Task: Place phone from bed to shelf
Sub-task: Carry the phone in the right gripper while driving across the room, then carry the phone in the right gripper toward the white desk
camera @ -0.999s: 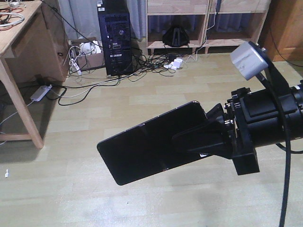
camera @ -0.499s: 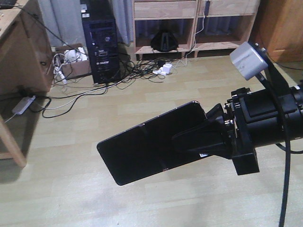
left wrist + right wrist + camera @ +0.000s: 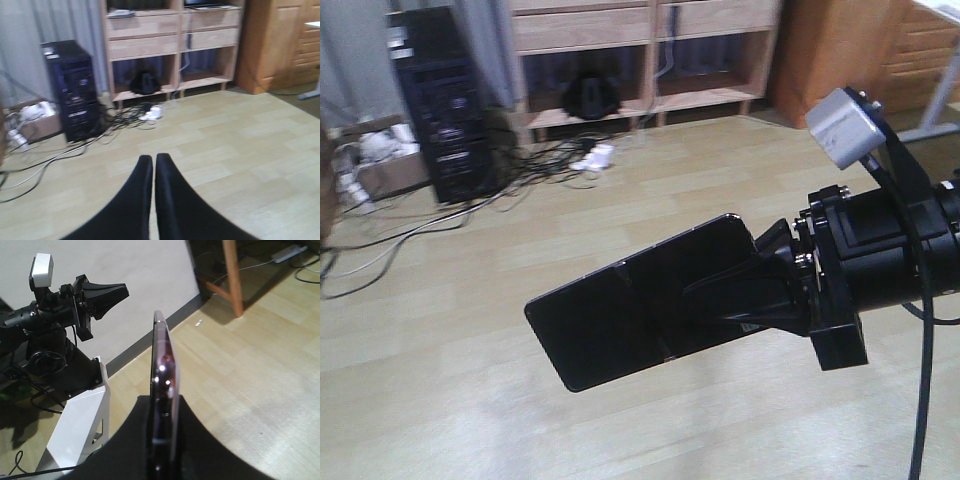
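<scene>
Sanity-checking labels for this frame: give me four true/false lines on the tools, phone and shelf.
1. The right tool is shut on the phone. True.
2. The left tool grips the phone too. False: it is shut and empty.
3. The phone lies on the shelf. False: it is held in the air over the floor, short of the shelf.
4. In the front view, a black computer tower stands left of the shelf. True.

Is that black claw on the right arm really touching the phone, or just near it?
Touching. In the right wrist view the phone stands edge-on, pinched between the right gripper's jaws.
</scene>
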